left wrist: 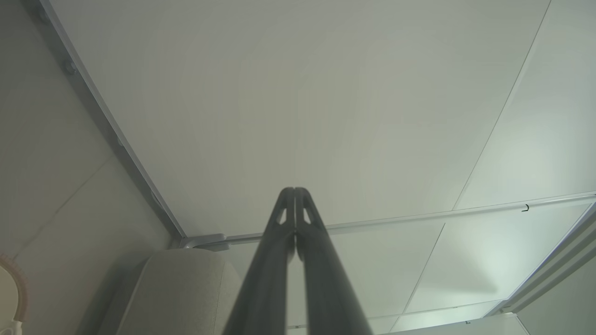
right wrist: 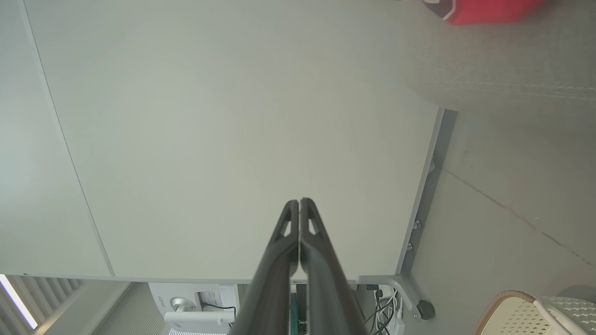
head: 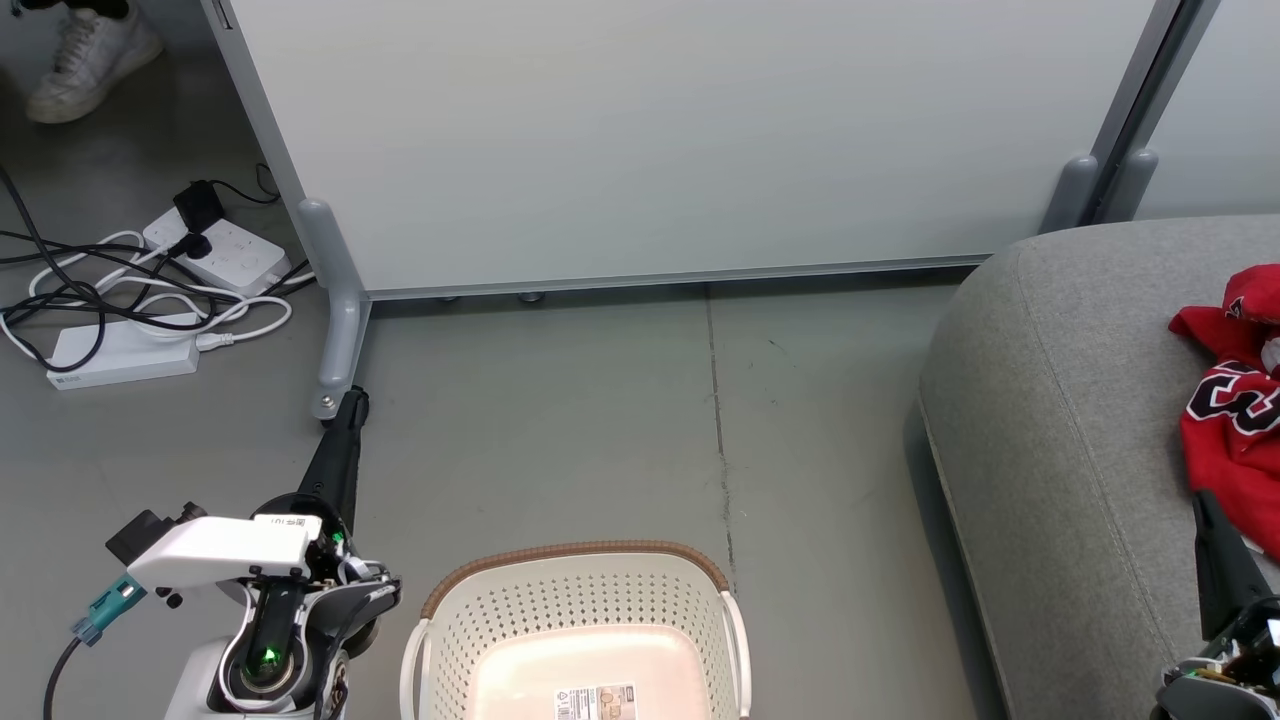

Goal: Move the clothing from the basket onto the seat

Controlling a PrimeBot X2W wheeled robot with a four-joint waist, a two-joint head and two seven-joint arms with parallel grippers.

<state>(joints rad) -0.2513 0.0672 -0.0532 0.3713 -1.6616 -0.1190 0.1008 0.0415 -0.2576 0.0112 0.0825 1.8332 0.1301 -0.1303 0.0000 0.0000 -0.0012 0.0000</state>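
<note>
Lying crumpled on the seat point(head: 1050, 450), the clothing point(head: 1235, 400) sits at 3 o'clock in the head view, a red heap with black-and-white numerals cut off by the frame edge. The right gripper point(head: 1201, 498) rises from 4 o'clock with its dark fingers pressed together and nothing between them; the heap is just beside its tip, toward 1 o'clock, and whether they touch cannot be told. The left gripper point(head: 352, 398) stands at 8 o'clock over the floor, likewise closed and empty, well apart from the clothing. The basket point(head: 575, 555) sits at 6 o'clock between the two arms, its pale bottom and a label showing. The right wrist view adds a red, white-trimmed edge of the clothing point(right wrist: 484, 11) at 1 o'clock on the grey seat point(right wrist: 503, 70), far from the closed right gripper point(right wrist: 299, 201), with the basket point(right wrist: 512, 316) at 4 o'clock. The left wrist view shows the left gripper point(left wrist: 294, 190) shut before a white partition, a corner of the seat point(left wrist: 181, 288) at 7 o'clock. The head view also takes in power strips point(head: 120, 355) at 9 o'clock and a person's shoe point(head: 90, 60) at 11 o'clock.
</note>
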